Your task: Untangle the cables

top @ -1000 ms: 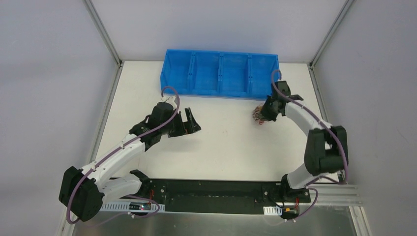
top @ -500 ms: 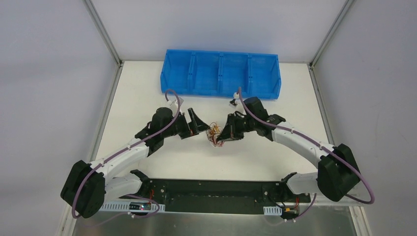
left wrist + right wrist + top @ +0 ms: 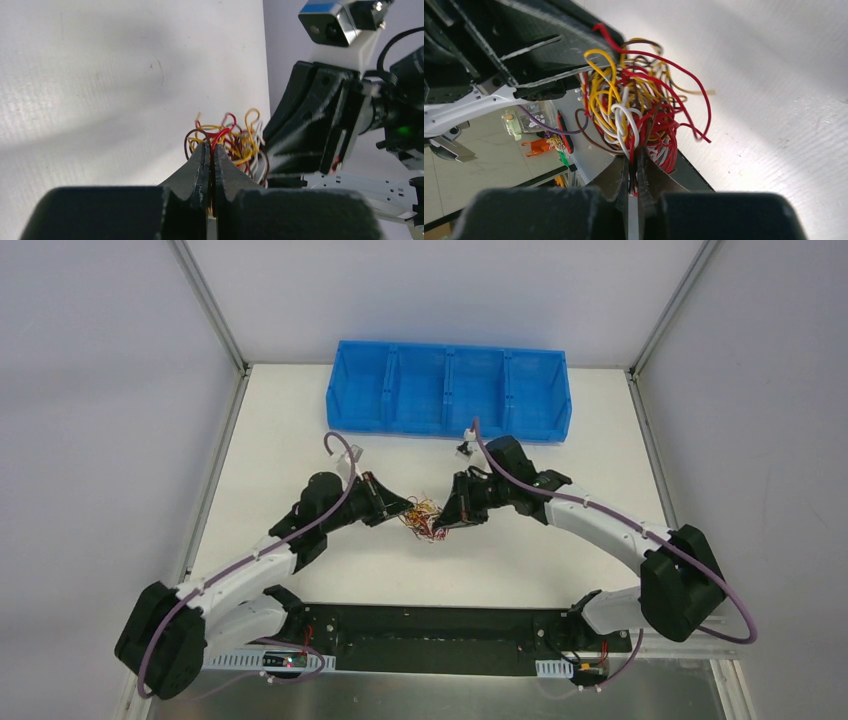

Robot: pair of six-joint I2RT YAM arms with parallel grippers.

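Observation:
The cables (image 3: 423, 519) are a small tangled ball of thin red, yellow, white and brown wires, hanging just above the white table (image 3: 300, 430) between my two grippers. My left gripper (image 3: 402, 512) is shut on wires at the ball's left side. In the left wrist view its jaws (image 3: 210, 150) pinch a red strand of the cables (image 3: 235, 140). My right gripper (image 3: 446, 520) is shut on the ball's right side. In the right wrist view its jaws (image 3: 634, 160) clamp red and white strands of the cables (image 3: 636, 107).
A blue bin (image 3: 450, 390) with several compartments stands along the table's far edge. Grey walls and metal posts (image 3: 215, 315) enclose the table on left, right and back. The arm bases sit on a black rail (image 3: 440, 635) at the near edge.
The right gripper carried the ball from the right to the middle of the table. The left gripper moved in from the left and went from wide open to shut on the wires.

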